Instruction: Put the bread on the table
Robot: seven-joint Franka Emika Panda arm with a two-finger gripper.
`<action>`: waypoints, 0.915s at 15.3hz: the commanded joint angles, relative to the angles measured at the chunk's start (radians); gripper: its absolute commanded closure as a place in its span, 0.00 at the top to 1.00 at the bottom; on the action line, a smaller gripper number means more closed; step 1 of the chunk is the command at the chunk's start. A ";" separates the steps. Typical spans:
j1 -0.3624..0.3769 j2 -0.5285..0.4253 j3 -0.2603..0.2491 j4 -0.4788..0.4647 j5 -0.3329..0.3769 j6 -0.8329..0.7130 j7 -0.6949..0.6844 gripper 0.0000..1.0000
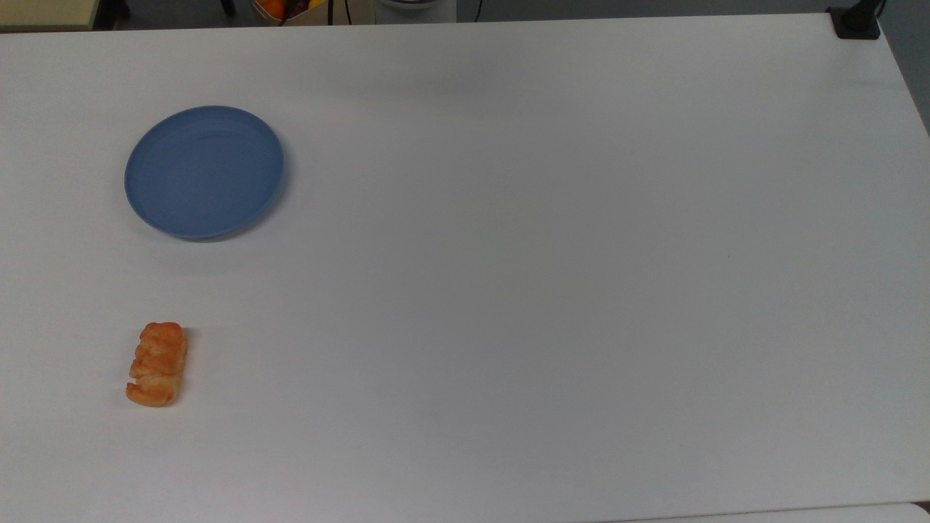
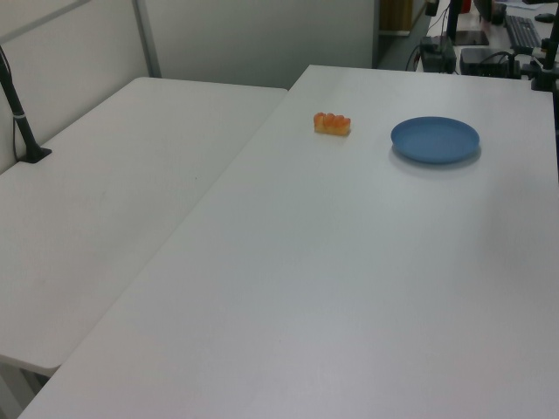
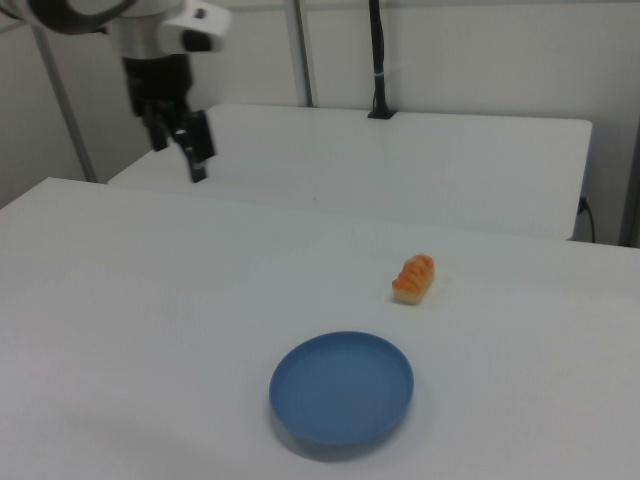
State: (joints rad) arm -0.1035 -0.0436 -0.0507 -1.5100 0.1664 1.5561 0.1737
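— Lying flat on the white table (image 1: 552, 276), the bread (image 1: 157, 364) sits near the top view's lower left corner, its long side running up and down there. Nothing touches it.

— And the blue plate (image 1: 204, 171)?

— Well apart from the bread, higher up in the top view and a little to the right. The plate is bare. In the left view the bread (image 2: 332, 124) is to the left of the plate (image 2: 435, 140), both near the far end of the table (image 2: 349, 288). In the right view the bread (image 3: 413, 278) lies beyond the plate (image 3: 342, 388) and slightly to its right.

— Where is the gripper?

— High in the right view's upper left, the gripper (image 3: 183, 140) hangs in the air under the white arm (image 3: 120, 20), pointing down, well away from both bread and plate and holding nothing. Its fingers are wide apart.

— Anything else around?

— A second white table (image 3: 400, 160) stands just beside the first, with a black pole (image 3: 377, 60) rising from its far edge. In the top view a black clamp (image 1: 856, 22) sits at the table's upper right corner.
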 commanded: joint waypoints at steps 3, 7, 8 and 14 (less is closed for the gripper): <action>0.024 -0.090 0.120 -0.160 -0.027 0.019 0.032 1.00; 0.076 -0.084 0.123 -0.240 -0.061 0.131 -0.034 1.00; 0.076 -0.070 0.123 -0.248 -0.061 0.171 -0.074 1.00; 0.076 -0.018 0.089 -0.231 -0.096 0.262 -0.241 1.00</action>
State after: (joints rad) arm -0.0355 -0.0619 0.0681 -1.7348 0.1067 1.7824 -0.0173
